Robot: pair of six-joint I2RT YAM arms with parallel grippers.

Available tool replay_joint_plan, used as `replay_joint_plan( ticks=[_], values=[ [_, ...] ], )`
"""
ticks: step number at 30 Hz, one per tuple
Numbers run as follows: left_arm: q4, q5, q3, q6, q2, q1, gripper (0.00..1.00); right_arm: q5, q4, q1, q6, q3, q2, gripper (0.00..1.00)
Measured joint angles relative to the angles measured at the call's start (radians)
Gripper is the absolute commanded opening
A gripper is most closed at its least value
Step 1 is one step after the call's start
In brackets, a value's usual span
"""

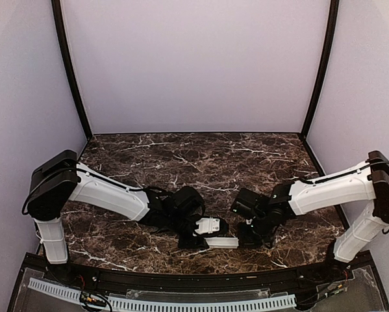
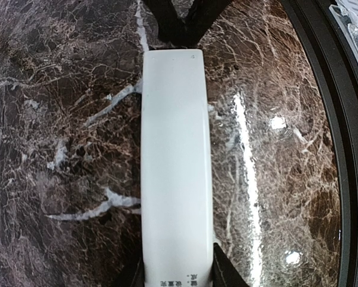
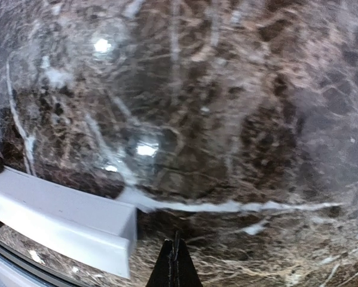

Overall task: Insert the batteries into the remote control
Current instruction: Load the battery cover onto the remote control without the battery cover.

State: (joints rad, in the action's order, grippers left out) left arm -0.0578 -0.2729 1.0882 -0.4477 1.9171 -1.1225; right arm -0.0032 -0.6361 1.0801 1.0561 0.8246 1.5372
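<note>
Remote control (image 2: 176, 161): lies lengthwise near the front edge of the dark marbled worktop (image 2: 59, 149), between the two arms, plain white face up, small printed characters at the end nearest the left wrist. Left hand (image 2: 179, 270): closed partway onto that near end, with its dark fingers (image 2: 222, 272) pressed against the two long sides, so the remote is gripped across its width. Cannot tell whether the remote rests on the worktop or is raised slightly off it. Right hand (image 3: 176, 263): fully closed, fingertips together, holding nothing. It points down at the worktop just beyond the remote's far end. Right wrist view: the remote's square end sits just left of the closed tips, with a narrow gap showing. Left wrist view: the right hand's dark fingers appear just past the far end.
</note>
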Motion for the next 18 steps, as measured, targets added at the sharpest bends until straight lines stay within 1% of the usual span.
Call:
replay_joint_plan(
  ticks=[4,9,11,12,13,14,18],
  values=[
    [-0.005,-0.003,0.0,0.006,0.0,0.001,0.29,-0.012,0.029,0.029,0.018,0.063,0.077,0.0],
    [-0.005,-0.008,0.0,0.011,0.0,0.003,0.31,-0.003,0.044,0.031,0.064,0.048,0.051,0.0],
    [-0.003,-0.008,0.0,0.014,0.001,0.003,0.37,-0.006,0.079,0.018,0.08,0.007,0.003,0.0],
    [-0.003,-0.009,0.002,0.014,0.003,0.003,0.46,-0.008,0.094,0.012,0.084,-0.015,-0.021,0.0],
    [-0.003,-0.01,0.006,0.014,0.006,0.002,0.5,-0.017,0.114,-0.001,0.088,-0.052,-0.062,0.0],
    [-0.003,-0.013,0.01,0.013,0.009,0.001,0.57,-0.019,0.117,-0.015,0.091,-0.097,-0.119,0.0],
    [-0.029,0.005,0.025,0.017,0.012,0.0,0.66,-0.018,0.094,-0.069,0.086,-0.142,-0.187,0.0]
  ],
)
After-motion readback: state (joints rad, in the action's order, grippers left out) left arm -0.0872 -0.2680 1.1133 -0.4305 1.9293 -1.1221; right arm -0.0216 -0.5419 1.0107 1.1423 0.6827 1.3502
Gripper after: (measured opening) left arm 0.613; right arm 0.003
